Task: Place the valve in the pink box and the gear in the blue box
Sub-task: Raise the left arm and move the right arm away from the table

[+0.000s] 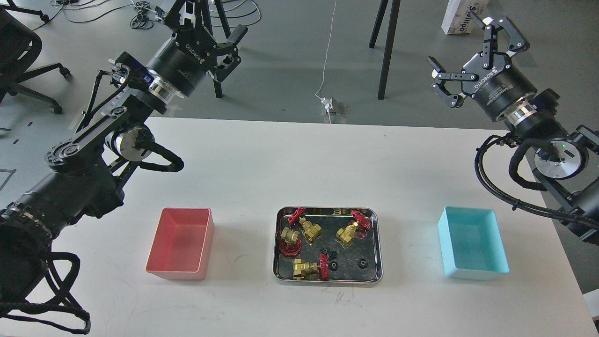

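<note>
Several brass valves with red handwheels lie in the shiny steel tray (327, 281) at the table's middle front, one of them at the tray's upper right. Four small black gears sit in its lower right part, one apart (361, 263) and three close together (333, 266). The pink box (178, 274) stands left of the tray and the blue box (477, 274) right of it, both with nothing inside. My left gripper (236, 44) hangs open, high beyond the table's far left. At the far right my right gripper (461, 44) is also raised, open and holding nothing.
The white table's far edge runs across the view behind the tray. Beyond it on the grey floor are tripod legs (386, 51), cables, a power strip (331, 106) and an office chair (28, 70) at left. A white carton (461, 16) stands at top right.
</note>
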